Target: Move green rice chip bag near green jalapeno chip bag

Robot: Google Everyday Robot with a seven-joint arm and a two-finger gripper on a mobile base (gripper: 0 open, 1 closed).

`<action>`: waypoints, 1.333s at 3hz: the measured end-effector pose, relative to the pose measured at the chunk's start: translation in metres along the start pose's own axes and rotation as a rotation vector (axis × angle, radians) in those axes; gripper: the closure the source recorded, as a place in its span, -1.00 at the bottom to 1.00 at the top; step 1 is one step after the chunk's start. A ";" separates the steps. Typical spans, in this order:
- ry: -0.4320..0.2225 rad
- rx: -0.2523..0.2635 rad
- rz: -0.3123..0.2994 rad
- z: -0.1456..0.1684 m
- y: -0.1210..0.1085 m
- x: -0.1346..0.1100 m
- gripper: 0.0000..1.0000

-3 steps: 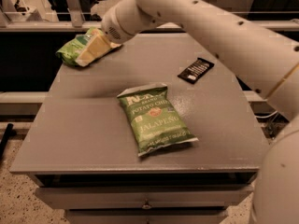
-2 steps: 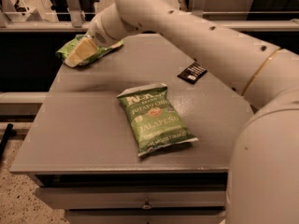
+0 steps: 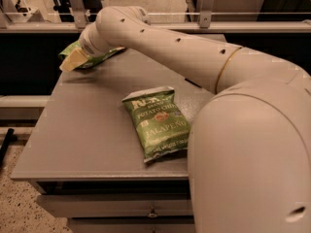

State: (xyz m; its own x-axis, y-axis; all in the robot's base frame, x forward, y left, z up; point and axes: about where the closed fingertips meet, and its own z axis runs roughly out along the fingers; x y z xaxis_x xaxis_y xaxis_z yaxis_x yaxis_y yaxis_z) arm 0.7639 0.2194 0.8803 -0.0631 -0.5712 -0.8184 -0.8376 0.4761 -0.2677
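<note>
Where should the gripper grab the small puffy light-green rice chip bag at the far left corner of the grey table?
Probably from above, pinching across its puffy body: the light-green rice chip bag lies flat on the grey table. The gripper sits over it, hiding much of it.

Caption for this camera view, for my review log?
Gripper at the green rice chip bag on the table's far-left corner; green jalapeno chip bag lies mid-table, apart.

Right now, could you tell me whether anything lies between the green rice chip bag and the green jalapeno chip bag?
Nothing visible does. The gripper is at the green rice chip bag on the far corner of the table; only bare surface separates it from the green jalapeno chip bag.
</note>
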 end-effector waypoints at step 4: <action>0.011 0.075 -0.004 -0.036 -0.027 -0.004 0.74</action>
State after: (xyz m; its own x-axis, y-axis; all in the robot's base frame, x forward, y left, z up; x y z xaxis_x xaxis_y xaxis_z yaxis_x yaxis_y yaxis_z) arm 0.7671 0.1852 0.9089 -0.0661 -0.5803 -0.8117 -0.7946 0.5226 -0.3090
